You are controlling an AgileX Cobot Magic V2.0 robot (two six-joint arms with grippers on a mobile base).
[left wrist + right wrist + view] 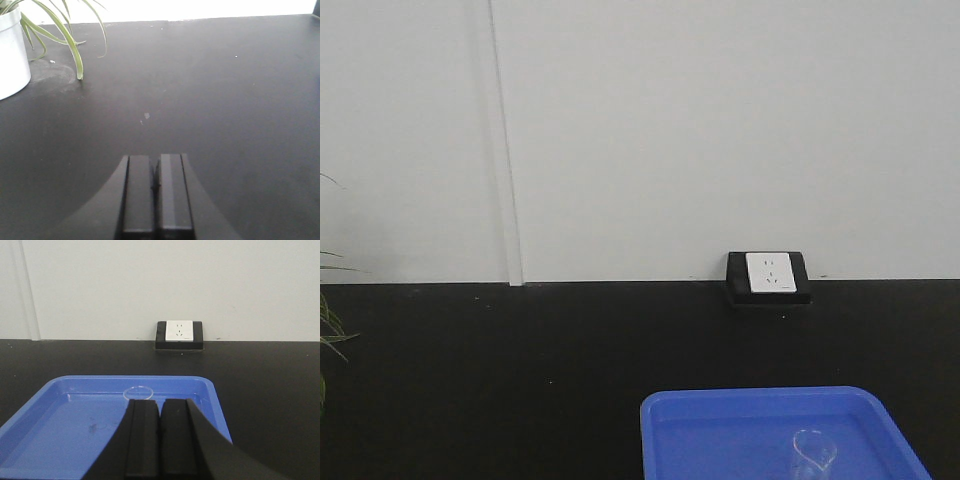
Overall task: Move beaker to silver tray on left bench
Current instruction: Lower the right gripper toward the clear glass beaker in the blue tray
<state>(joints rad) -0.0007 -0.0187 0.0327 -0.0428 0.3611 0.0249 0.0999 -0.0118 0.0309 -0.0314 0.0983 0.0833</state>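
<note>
presently, beaker [138, 391]: upright in blue tray [45, 435], near far rim.
right claw [160, 405]: narrow, holding nothing; widen before reaching in.
left claw [156, 161]: narrow, idle.

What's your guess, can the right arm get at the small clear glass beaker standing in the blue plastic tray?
Probably yes. The small clear glass beaker stands just ahead of the right gripper inside the blue plastic tray, nothing between them. The jaws are shut, so they would need to open first.

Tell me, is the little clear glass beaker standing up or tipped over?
Standing up. The small clear glass beaker sits inside the blue plastic tray, its round open rim facing upward in both views.
</note>
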